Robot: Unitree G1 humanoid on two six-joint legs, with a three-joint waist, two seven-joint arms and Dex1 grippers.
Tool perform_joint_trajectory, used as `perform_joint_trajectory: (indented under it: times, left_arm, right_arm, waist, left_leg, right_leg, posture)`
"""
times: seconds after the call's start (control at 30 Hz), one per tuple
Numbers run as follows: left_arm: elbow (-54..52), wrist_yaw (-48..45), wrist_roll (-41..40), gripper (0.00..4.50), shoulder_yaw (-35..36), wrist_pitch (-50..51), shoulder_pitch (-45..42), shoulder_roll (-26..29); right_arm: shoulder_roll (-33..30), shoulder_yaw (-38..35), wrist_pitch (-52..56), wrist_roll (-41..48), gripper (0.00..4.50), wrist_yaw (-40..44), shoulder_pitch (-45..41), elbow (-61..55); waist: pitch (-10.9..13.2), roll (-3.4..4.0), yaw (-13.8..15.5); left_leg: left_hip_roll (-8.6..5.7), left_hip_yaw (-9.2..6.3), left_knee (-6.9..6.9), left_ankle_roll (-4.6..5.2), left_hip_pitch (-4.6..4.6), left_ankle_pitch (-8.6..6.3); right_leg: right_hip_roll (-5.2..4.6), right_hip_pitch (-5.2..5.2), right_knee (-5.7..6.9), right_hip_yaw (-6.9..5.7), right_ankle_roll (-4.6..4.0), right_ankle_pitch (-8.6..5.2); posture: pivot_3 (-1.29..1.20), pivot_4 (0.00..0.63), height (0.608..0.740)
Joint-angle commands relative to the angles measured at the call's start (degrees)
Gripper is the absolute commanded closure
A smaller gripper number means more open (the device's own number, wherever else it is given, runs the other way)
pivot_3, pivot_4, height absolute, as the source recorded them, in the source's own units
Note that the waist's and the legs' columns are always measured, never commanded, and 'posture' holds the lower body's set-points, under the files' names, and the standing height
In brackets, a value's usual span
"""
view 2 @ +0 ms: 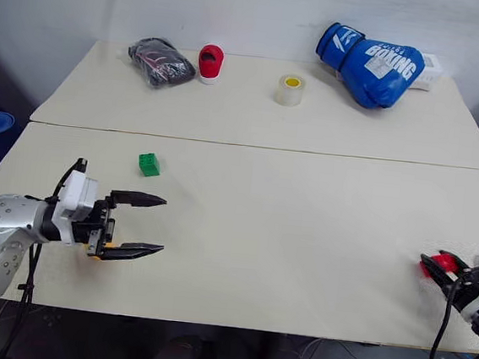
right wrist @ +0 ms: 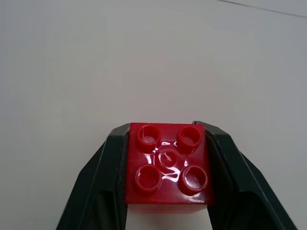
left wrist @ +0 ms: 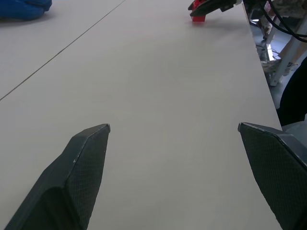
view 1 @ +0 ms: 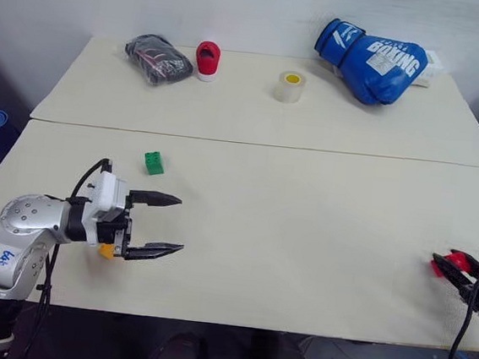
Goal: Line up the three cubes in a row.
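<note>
The right gripper (right wrist: 165, 143) is clamping the red cube (right wrist: 167, 170) at the table's (view 1: 302, 236) right edge; the left gripper (view 1: 171, 224) is gaping empty between green cube (view 1: 154, 163) and yellow-orange cube (view 1: 107, 251); all 3 are lying unaligned.

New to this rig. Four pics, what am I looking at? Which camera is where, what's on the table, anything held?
It is a humanoid robot with two arms, each ending in a two-finger hand. The two wide pictures come from its head camera, looking down over a cream table. The other two come from cameras on its wrists.

The left hand is open and holds nothing. The right hand is shut on the red cube, shown close up in the right wrist view.

The green cube lies on the table; the yellow-orange cube peeks out under the left hand. At the far edge lie a dark bundle, a red-and-white cylinder, a tape roll and a blue boxing glove.
</note>
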Motion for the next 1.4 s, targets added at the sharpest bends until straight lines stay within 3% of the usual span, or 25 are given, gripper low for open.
perform_joint_trajectory:
  times: [0.03,0.13,0.33,0.57,0.7,0.73,0.97,1.2,1.4]
  left_arm:
    - [-1.0,-1.0,-1.4,0.0,1.4,0.0,-0.2,0.8]
    - [1.1,-2.0,-1.1,0.0,1.5,-0.3,-0.5,0.8]
    - [3.9,-2.8,-0.6,0.0,1.7,-1.8,-1.3,0.1]
    - [1.7,0.0,-1.7,0.0,4.8,-1.7,0.9,0.0]
    - [2.0,0.5,-1.4,0.0,8.3,-1.5,3.2,1.8]
    - [2.6,0.3,-1.8,0.0,9.5,-0.9,3.3,2.6]
    - [12.0,-1.7,-2.5,0.0,23.8,0.6,9.4,8.0]
    - [26.1,3.7,-0.7,0.0,39.5,-1.8,20.8,5.6]
    - [26.2,6.6,-0.8,0.0,42.7,-5.1,27.7,0.0]
  right_arm:
    - [-5.0,7.7,-4.8,-0.7,2.98,12.8,-6.5,-5.0]
    - [-5.2,18.7,-4.9,-3.1,2.98,20.6,-19.4,-4.9]
    - [2.7,33.8,-8.8,-9.9,2.98,30.2,-39.9,8.0]
    - [9.6,38.6,-18.5,-14.4,2.98,34.4,-47.4,25.2]
    - [11.1,39.1,-18.2,-14.8,2.98,35.6,-48.9,29.8]
    - [11.9,38.5,-20.2,-14.5,2.26,35.3,-49.4,30.4]
    - [9.9,35.9,-20.0,-7.2,0.08,35.6,-47.6,20.6]
    - [9.7,24.1,-12.3,3.9,0.03,24.8,-32.2,-1.4]
    - [10.7,16.1,-9.3,9.5,0.03,16.9,-17.3,-14.3]
  waist:
    - [0.0,0.02,-0.4]
    - [0.0,0.02,-1.2]
    - [0.0,0.0,-0.9]
    - [0.0,-0.01,0.1]
    - [0.0,-0.01,-0.3]
    - [0.0,0.0,-0.4]
    - [0.1,0.05,-1.5]
    - [0.1,0.03,-1.2]
    - [0.0,-0.03,-0.3]
  left_leg:
    - [0.01,0.02,0.0,0.0,0.03,0.0]
    - [0.04,0.04,0.0,-0.07,0.1,0.03]
    - [0.07,-0.24,0.05,-0.21,-0.15,0.12]
    - [-0.1,-0.34,0.29,-0.02,-0.36,0.08]
    - [-0.05,-0.35,0.36,-0.03,-0.33,0.08]
    - [-0.04,-0.34,0.36,-0.04,-0.32,0.08]
    - [0.03,-0.36,0.35,-0.1,-0.31,0.06]
    - [0.06,-0.4,0.23,-0.13,-0.31,0.01]
    - [0.04,-0.4,0.23,-0.13,-0.22,-0.23]
  right_leg:
    - [0.01,0.0,0.01,0.03,0.0,0.0]
    - [0.02,0.0,0.02,0.05,0.0,0.0]
    - [0.06,-0.06,0.06,-0.28,-0.07,-0.04]
    - [-0.07,-0.04,-0.06,-0.34,0.05,0.03]
    - [-0.05,-0.01,0.02,-0.33,0.06,0.04]
    - [-0.04,-0.01,0.05,-0.33,0.06,0.03]
    - [-0.03,-0.04,0.08,-0.34,0.02,0.01]
    - [-0.02,-0.04,-0.05,-0.37,0.01,0.01]
    - [-0.11,0.02,-0.07,-0.28,0.02,0.01]
  posture:
    - [0.0,0.15,0.74]
    - [0.0,0.15,0.74]
    - [0.0,0.15,0.74]
    - [0.0,0.15,0.74]
    - [0.0,0.15,0.74]
    - [0.0,0.15,0.74]
    - [0.0,0.15,0.74]
    - [0.0,0.15,0.74]
    - [0.0,0.15,0.74]
